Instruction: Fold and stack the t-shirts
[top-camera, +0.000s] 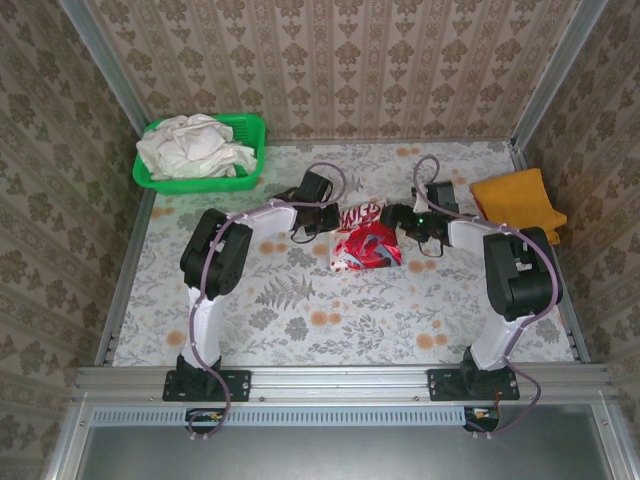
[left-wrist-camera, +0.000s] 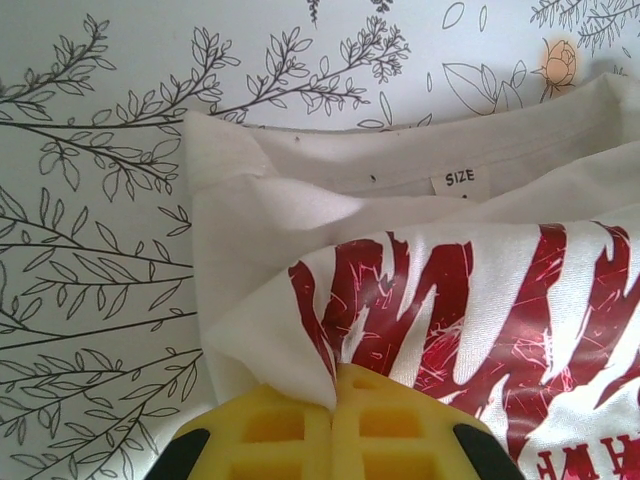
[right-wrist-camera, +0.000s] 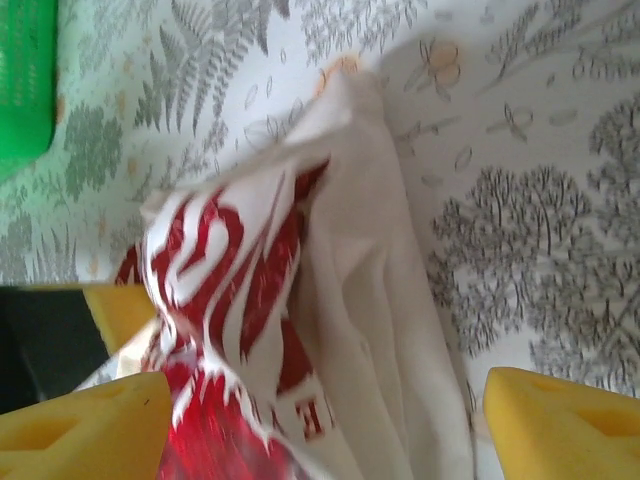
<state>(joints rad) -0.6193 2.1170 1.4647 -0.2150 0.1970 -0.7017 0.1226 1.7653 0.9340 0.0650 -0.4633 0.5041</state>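
A t-shirt with a red-and-white print (top-camera: 365, 242) lies crumpled in the middle of the table, between the two arms. My left gripper (top-camera: 335, 218) reaches it from the left. In the left wrist view its yellow fingers (left-wrist-camera: 290, 425) are shut on a white fold at the printed t-shirt's (left-wrist-camera: 470, 300) edge, near the collar and its size label (left-wrist-camera: 460, 180). My right gripper (top-camera: 396, 222) comes in from the right. Its yellow fingertips (right-wrist-camera: 90, 425) stand wide open with the shirt's cloth (right-wrist-camera: 370, 330) bunched between them, not pinched. An orange t-shirt (top-camera: 518, 202) lies folded at the right edge.
A green plastic basket (top-camera: 252, 128) at the back left holds a heap of off-white t-shirts (top-camera: 195, 148); its corner also shows in the right wrist view (right-wrist-camera: 25, 80). The flower-patterned table (top-camera: 300, 300) is walled in on three sides.
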